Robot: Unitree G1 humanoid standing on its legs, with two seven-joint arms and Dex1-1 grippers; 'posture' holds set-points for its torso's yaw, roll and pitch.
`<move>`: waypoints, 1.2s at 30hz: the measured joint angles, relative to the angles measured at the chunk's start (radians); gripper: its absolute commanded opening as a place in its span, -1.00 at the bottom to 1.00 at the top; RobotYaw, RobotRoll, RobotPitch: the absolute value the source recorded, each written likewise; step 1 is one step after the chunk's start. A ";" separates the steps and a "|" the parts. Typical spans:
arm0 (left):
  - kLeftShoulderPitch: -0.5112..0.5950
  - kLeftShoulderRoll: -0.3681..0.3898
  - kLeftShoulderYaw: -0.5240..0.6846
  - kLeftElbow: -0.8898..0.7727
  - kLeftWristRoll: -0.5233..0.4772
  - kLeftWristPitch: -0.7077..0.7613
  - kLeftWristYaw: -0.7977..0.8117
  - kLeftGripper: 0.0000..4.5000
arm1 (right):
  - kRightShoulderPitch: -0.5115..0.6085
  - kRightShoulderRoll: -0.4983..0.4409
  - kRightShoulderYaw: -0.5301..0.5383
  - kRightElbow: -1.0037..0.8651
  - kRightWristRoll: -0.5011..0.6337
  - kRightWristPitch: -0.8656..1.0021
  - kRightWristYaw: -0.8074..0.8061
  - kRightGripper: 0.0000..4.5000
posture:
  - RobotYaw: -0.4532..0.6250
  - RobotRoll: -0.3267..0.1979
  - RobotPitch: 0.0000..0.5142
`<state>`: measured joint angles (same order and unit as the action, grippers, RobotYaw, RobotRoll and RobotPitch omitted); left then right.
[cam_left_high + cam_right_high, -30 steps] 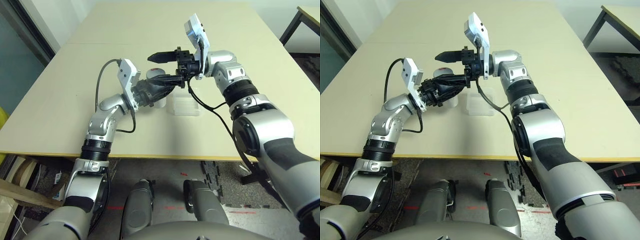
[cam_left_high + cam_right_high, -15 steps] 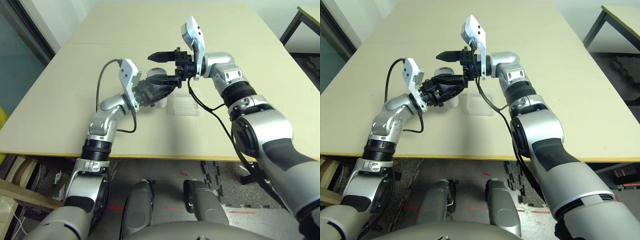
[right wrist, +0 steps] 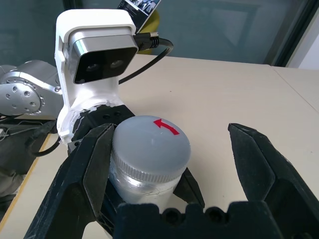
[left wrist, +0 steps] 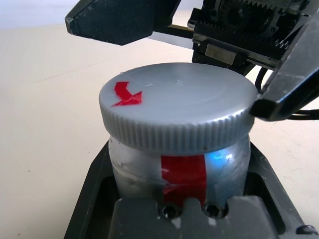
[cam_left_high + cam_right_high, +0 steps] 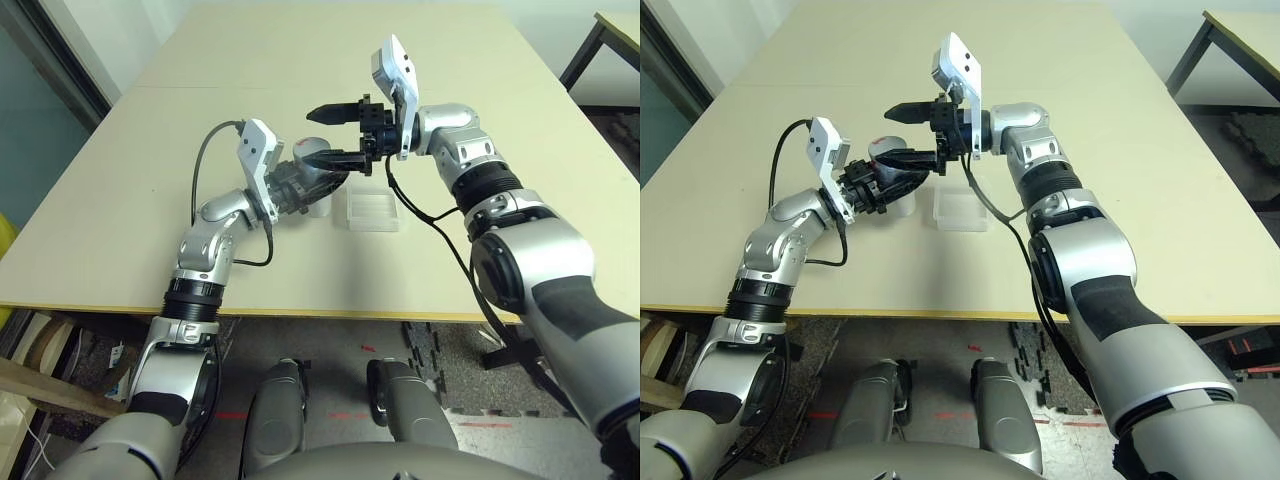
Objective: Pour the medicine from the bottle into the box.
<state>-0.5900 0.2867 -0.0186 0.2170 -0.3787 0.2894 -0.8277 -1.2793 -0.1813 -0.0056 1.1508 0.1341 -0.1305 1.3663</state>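
Gripping the bottle (image 4: 179, 149) tight, the left gripper (image 5: 318, 170) holds it above the table (image 5: 200, 120) — box (image 5: 371, 211) at its four o'clock. Right gripper (image 3: 169, 159), spread wide, brackets the cap (image 3: 151, 139) — closing comes next, likely.

You are not seeing any medicine: the grey cap (image 4: 177, 112) is covering the bottle (image 4: 179, 167), whose middle is sitting inside the left gripper (image 5: 322, 178). The box (image 5: 372, 211) is looking too small to show contents.
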 measured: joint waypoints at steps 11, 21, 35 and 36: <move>0.000 -0.003 -0.001 0.003 0.008 0.012 0.014 0.17 | -0.008 -0.011 0.001 0.034 -0.002 -0.007 0.000 1.00 | -0.27 0.25 -0.51; 0.001 -0.002 0.001 -0.020 -0.005 -0.009 -0.031 0.17 | 0.002 -0.120 -0.006 0.090 -0.057 -0.014 -0.123 1.00 | -0.26 0.25 -0.52; -0.031 0.017 0.014 0.001 -0.005 -0.033 -0.044 0.17 | 0.003 -0.133 -0.008 0.099 -0.066 0.025 -0.018 1.00 | -0.27 0.25 -0.54; -0.032 0.020 0.016 0.002 -0.005 -0.036 -0.045 0.17 | 0.003 -0.133 -0.009 0.099 -0.065 0.030 0.000 1.00 | -0.27 0.25 -0.54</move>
<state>-0.6220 0.3062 -0.0026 0.2195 -0.3837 0.2529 -0.8723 -1.2767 -0.3144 -0.0141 1.2497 0.0691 -0.1000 1.3662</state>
